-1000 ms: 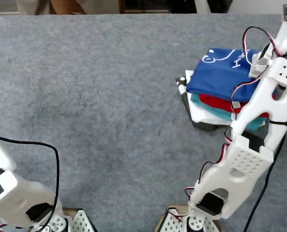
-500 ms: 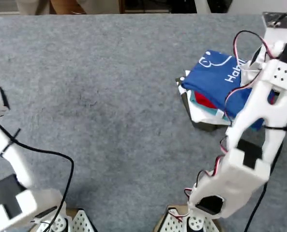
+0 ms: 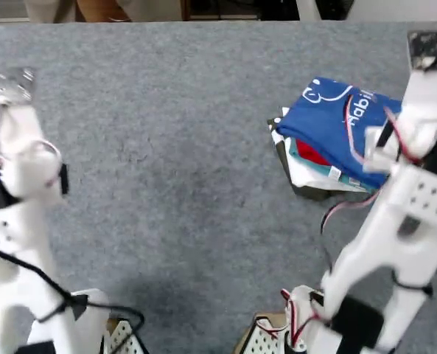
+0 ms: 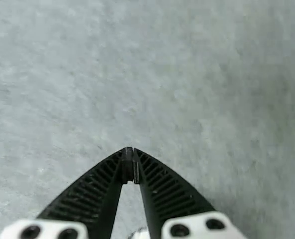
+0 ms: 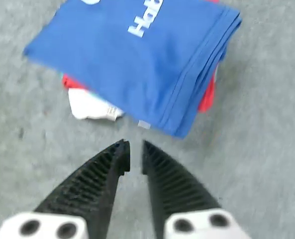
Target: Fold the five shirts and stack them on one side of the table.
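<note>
A stack of folded shirts lies at the right of the grey table, with a blue shirt [image 3: 329, 122] on top of it. Red [image 3: 312, 155], teal and white [image 3: 306, 173] layers show under its edge. In the right wrist view the blue shirt [image 5: 137, 55] lies just beyond my right gripper [image 5: 134, 149], which hangs above the table, open by a narrow gap and holding nothing. My left gripper [image 4: 130, 162] is shut on nothing over bare grey cloth. The left arm [image 3: 19, 184] stands raised at the table's left side, and the right arm [image 3: 410, 199] rises beside the stack.
The grey cloth [image 3: 166, 147] stretches bare from the left arm across to the stack. Both arm bases [image 3: 277, 339] sit at the near edge. A dark flat piece [image 3: 292, 177] pokes out from under the stack.
The right arm is drawing back from the stack, leaving the blue shirt on top. The left arm has swung up from the near left corner along the left side.
</note>
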Motion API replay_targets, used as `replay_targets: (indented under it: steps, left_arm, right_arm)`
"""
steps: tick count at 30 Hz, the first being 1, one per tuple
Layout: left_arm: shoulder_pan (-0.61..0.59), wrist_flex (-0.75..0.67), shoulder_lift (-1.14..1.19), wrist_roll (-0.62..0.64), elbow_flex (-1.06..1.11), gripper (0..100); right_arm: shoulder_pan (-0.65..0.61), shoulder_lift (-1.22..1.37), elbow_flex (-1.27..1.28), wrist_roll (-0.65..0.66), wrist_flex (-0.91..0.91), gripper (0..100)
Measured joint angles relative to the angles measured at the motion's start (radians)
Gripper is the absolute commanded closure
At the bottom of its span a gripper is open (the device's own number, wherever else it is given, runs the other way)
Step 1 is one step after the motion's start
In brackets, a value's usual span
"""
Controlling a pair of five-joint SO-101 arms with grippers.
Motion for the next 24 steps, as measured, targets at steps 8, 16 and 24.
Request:
replay_targets:
  steps: [8, 16, 24]
  left_arm:
    - [0.114, -0.301, -0.137, 0.0, 0.565, 98]
    - [0.121, -0.388, -0.341, 0.0, 0.822, 98]
    - [0.124, -0.399, -0.565, 0.0, 0.951, 98]
  right_arm:
    - [-0.13, -0.322, 0.476, -0.002, -0.12, 99.6]
    - [-0.25, -0.787, 1.023, 0.021, -0.419, 99.6]
    - [-0.259, -1.29, 1.556, 0.052, -0.718, 99.5]
